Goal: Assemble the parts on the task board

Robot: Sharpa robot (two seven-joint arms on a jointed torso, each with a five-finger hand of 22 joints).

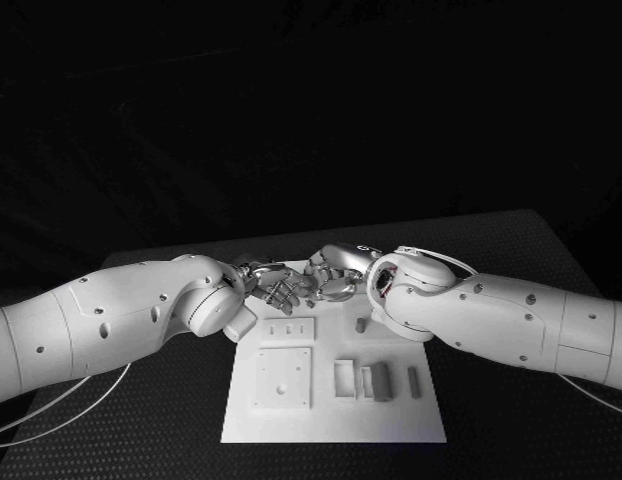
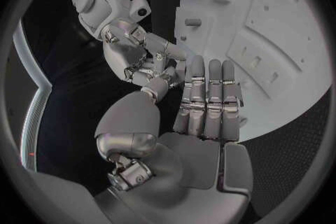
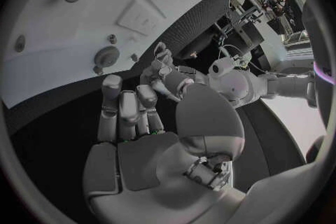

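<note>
Nearest the head camera, the white board (image 1: pixel 333 410) is lying flat on the black tabletop (image 1: pixel 542 420), with grey parts resting in its near right area: a dark bar (image 1: pixel 380 381) lying just beside a paler frame-shaped piece (image 1: pixel 344 377) and a slim strip (image 1: pixel 414 381) a little further right. A short peg (image 1: pixel 362 324) is standing further back, close to my right wrist.

Both hands are meeting over the far edge of the board. The left robot hand (image 1: pixel 272 287) is showing its fingers straight and side by side in its wrist view, palm bare, nothing in it. The right robot hand (image 1: pixel 334 272) is also looking empty; its fingers (image 3: pixel 126 109) are lying slightly curled and apart, with no part between them as far as I am able to see.

Risks I am noting: the two hands are sitting very near each other, possibly touching, so any reach by one is likely to knock the other. The right forearm is hanging over the peg and could topple it when dropping. The loose bar and strip could be skidding off their spots if brushed.

Hard to read: the fingertips of both hands are overlapping in the head view, so I cannot tell whether they are in contact. The board's far edge is lying hidden under the hands, and anything small there is escaping me.
</note>
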